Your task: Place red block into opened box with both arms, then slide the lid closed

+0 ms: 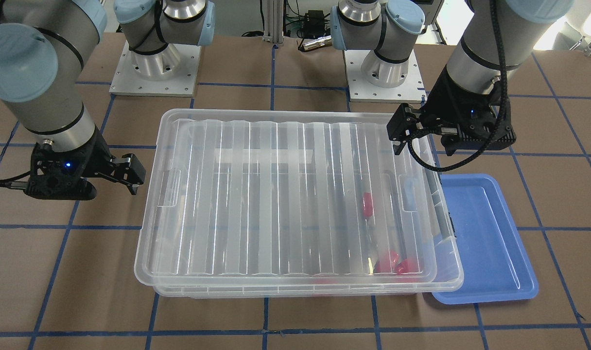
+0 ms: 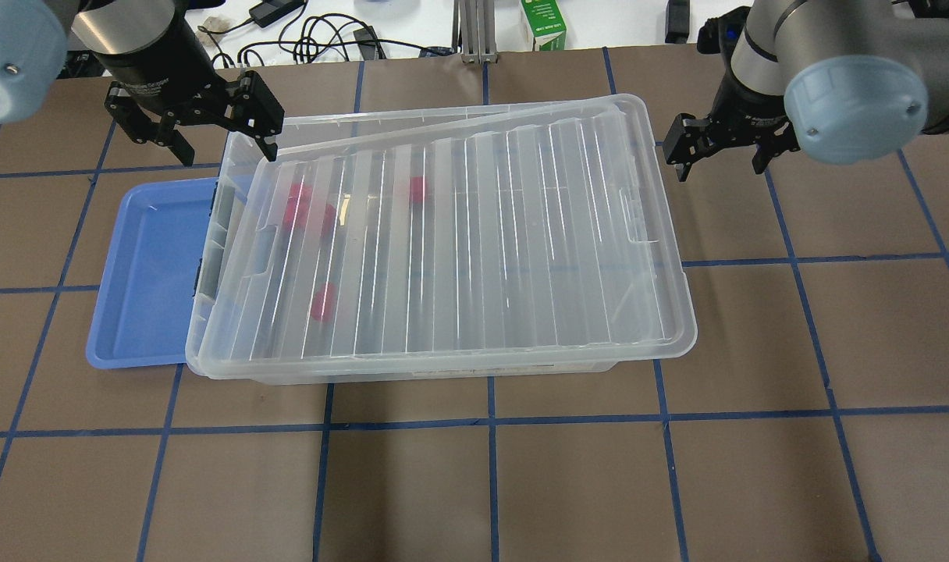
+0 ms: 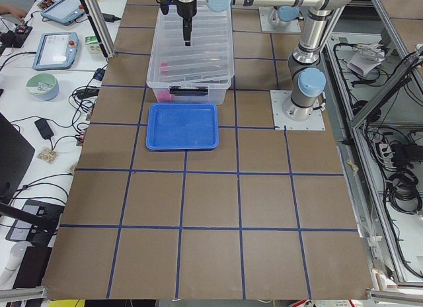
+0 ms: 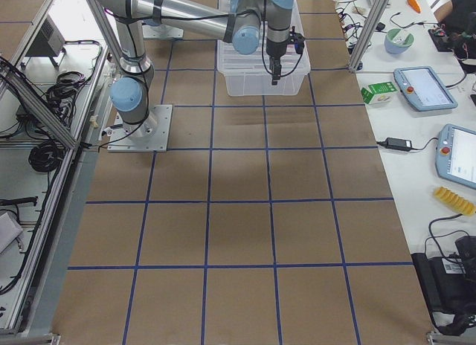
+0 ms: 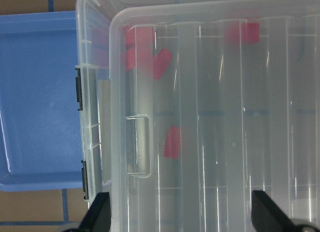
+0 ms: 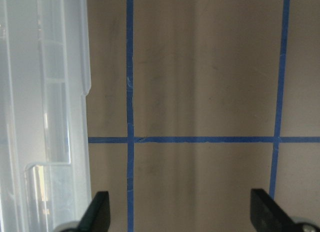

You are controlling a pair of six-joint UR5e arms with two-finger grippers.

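The clear box [image 2: 334, 119] stands mid-table with the ribbed clear lid [image 2: 474, 250] lying askew on top; a narrow strip at the box's left end is uncovered. Several red blocks lie inside under the lid, one red block [image 2: 324, 301] nearer me and others [image 2: 299, 204] at the far left. My left gripper [image 2: 223, 147] hangs open and empty over the lid's far left corner; its wrist view shows the lid's handle notch [image 5: 138, 144] and a red block [image 5: 172, 142] below. My right gripper [image 2: 718, 164] is open and empty over bare table just right of the lid [image 6: 45, 112].
A blue tray [image 2: 147, 265] lies against the box's left end, beside the grey latch [image 5: 79, 94]. Brown table with blue tape lines [image 2: 490, 421] surrounds the box. Cables and a green carton [image 2: 543, 23] sit beyond the far edge.
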